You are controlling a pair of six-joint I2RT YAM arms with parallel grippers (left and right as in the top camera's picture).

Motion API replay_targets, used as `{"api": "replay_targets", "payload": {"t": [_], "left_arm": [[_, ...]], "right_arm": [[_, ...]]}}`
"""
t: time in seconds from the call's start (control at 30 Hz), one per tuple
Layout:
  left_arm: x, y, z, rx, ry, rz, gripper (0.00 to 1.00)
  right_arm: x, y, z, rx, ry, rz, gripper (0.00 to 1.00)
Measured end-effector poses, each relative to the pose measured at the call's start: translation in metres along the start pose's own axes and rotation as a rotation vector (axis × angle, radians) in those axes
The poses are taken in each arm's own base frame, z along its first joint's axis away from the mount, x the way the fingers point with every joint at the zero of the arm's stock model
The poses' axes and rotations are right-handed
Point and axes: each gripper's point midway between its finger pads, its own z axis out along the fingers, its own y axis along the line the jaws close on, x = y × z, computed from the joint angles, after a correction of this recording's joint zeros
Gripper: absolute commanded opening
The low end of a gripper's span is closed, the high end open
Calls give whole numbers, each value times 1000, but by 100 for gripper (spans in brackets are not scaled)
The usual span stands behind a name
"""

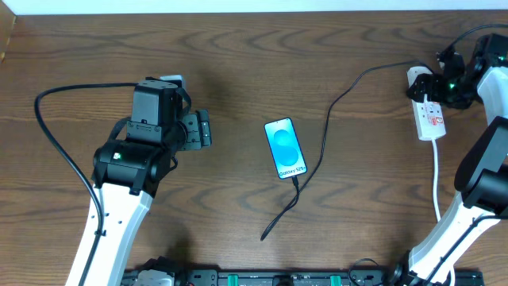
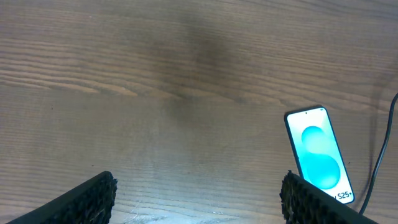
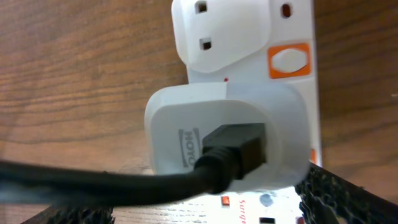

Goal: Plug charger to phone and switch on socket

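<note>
Showing a wooden table (image 1: 238, 63) from above: the phone (image 1: 284, 148) lies face up at centre, screen lit. The charger (image 1: 333, 103) runs from the socket (image 1: 429, 117) at far right and passes the phone's lower end; whether its tip is seated cannot be told. One outlet of the socket holds a white adapter (image 3: 180, 124), which holds the charger's black plug. The left gripper (image 2: 199, 205), near the phone, is spread wide and empty. The right gripper (image 1: 438, 83) hangs over the socket, and it is spread wide.
</note>
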Motion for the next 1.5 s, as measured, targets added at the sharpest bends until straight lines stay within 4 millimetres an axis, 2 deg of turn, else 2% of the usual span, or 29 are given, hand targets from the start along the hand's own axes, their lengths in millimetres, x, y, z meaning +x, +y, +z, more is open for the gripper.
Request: {"api": "replay_targets", "payload": {"t": [0.37,0.67,1.0,1.5], "left_arm": [[0,0,0,0,0,0,84],[0,0,0,0,0,0,84],[0,0,0,0,0,0,84],[0,0,0,0,1,0,84]], "right_arm": [[8,3,3,-17,6,25,89],[5,3,3,-20,-11,18,90],[0,-7,3,41,-28,-8,90],[0,-2,3,10,-31,48,91]]}}
